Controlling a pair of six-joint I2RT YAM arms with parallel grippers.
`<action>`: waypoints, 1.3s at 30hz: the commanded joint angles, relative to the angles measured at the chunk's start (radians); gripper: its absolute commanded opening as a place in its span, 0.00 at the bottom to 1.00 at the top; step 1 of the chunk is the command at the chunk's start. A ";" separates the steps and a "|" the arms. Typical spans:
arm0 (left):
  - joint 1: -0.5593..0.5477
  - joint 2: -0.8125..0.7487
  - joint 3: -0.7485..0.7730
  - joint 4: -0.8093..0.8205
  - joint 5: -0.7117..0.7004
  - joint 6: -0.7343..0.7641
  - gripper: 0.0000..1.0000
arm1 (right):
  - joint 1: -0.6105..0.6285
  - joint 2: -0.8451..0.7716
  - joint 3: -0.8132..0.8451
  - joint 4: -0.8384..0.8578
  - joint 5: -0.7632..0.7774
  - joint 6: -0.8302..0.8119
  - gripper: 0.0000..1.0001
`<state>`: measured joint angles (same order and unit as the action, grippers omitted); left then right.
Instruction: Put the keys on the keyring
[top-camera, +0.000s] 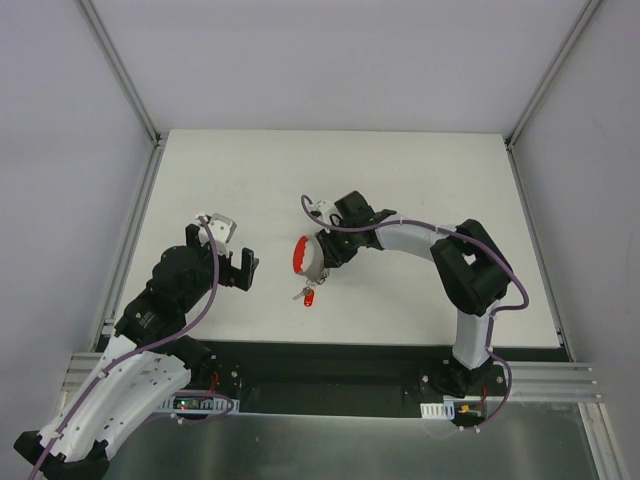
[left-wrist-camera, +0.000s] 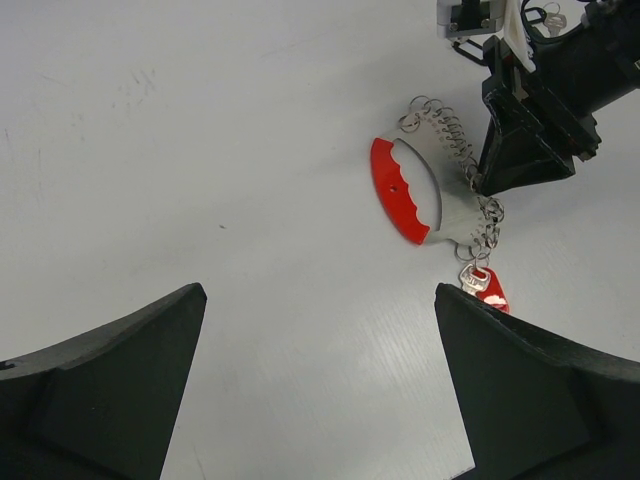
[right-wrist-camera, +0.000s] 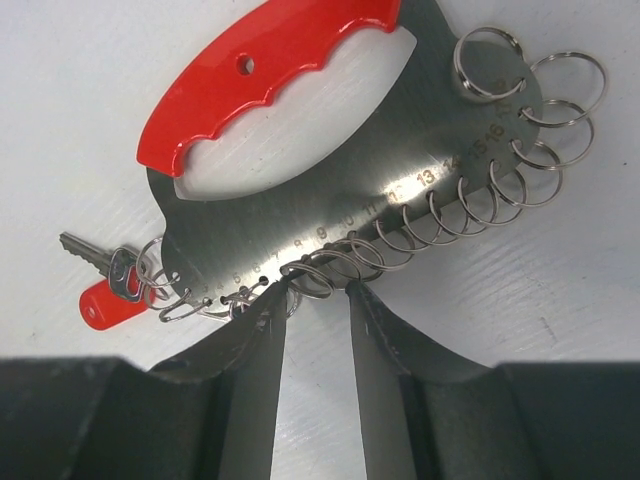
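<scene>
The white bench (top-camera: 400, 180) carries the keyring (right-wrist-camera: 330, 190) at mid-bench, red grip away from the right arm. One red-tagged key (right-wrist-camera: 105, 300) hangs on an end ring. The right arm is bent in from the right, and its tool (right-wrist-camera: 315, 300) is narrow at the ringed edge, covering part of it. I cannot tell whether it grips. The left tool (left-wrist-camera: 315, 295) is wide and near.

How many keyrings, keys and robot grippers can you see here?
keyring: 1
keys: 2, one with a red tag
grippers: 2, the left gripper and the right gripper
Total: 5
</scene>
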<state>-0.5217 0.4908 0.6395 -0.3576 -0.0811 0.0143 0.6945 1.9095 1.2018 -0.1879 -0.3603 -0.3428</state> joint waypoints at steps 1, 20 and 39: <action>0.011 0.000 0.017 0.005 0.018 -0.011 0.99 | 0.014 0.019 0.038 -0.012 -0.022 -0.016 0.35; 0.014 -0.004 0.017 0.005 0.035 -0.011 0.99 | 0.033 -0.043 0.024 -0.022 -0.043 -0.105 0.01; 0.014 0.071 -0.012 0.130 0.257 -0.100 0.98 | 0.080 -0.309 -0.209 0.321 -0.043 -0.140 0.01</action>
<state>-0.5213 0.5381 0.6388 -0.3359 0.0715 -0.0189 0.7643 1.6821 1.0214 -0.0017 -0.3725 -0.4789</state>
